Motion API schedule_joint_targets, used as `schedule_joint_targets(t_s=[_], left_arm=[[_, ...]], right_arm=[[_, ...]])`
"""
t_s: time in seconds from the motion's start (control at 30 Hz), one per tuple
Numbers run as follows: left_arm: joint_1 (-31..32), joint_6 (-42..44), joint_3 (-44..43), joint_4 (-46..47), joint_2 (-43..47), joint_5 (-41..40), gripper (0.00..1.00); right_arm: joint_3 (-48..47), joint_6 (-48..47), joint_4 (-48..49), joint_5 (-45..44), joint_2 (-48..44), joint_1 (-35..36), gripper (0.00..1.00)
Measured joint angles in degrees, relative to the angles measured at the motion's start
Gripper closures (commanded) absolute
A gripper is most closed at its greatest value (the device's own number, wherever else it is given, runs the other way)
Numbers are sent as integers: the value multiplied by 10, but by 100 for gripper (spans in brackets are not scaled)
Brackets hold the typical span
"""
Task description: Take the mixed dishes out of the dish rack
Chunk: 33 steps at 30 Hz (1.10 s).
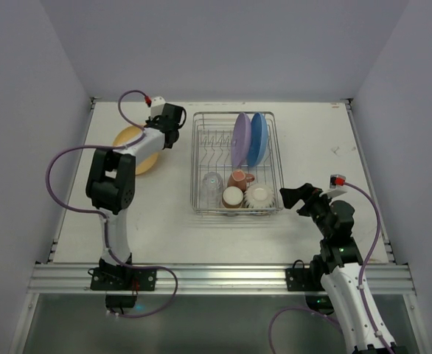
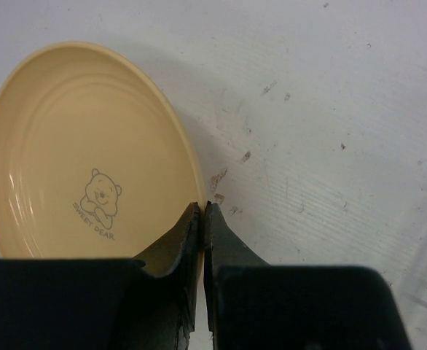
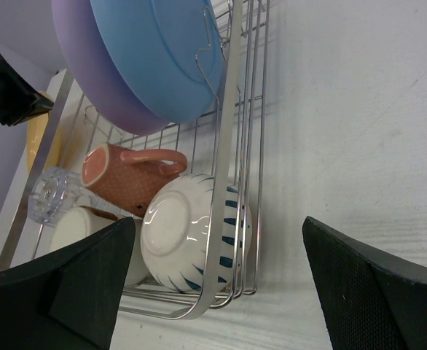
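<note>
**A:** What's out of the dish rack?

**B:** One yellow plate, tilted over the worktop left of the rack. The left gripper is closed with its tips at the plate's rim. It's pinching that rim.

**A:** And inside?

**B:** Six pieces. A purple plate and a blue plate stand on edge at the far end. At the near end are one reddish-brown cup, one cream cup, one clear tumbler and one ribbed bowl.

**A:** Which arm is nearer?

**B:** The right. The right gripper is spread wide and empty, just right of the rack. The bowl lies to its left, just inside the rack's wall.
</note>
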<state>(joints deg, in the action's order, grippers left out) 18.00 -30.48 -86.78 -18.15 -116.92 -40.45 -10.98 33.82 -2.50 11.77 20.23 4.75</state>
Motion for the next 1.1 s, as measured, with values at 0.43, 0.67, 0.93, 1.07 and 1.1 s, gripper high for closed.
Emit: schedule_joint_targets(t_s=[0.43,0.67,0.93,1.07,1.1], left_arm=[[0,3,0,-9,-21,2,89],[0,12,0,-14,-32,1,72],[-1,16,-6,-17,-34,7,70],[-2,16,-8,-18,-37,13,70],[-3,16,-8,-18,-37,17,69]], right_arm=[[0,0,0,0,-2,0,1],[0,0,0,0,-5,0,1],[0,0,0,0,-5,0,1],[0,0,0,0,-5,0,1],[0,0,0,0,-5,0,1]])
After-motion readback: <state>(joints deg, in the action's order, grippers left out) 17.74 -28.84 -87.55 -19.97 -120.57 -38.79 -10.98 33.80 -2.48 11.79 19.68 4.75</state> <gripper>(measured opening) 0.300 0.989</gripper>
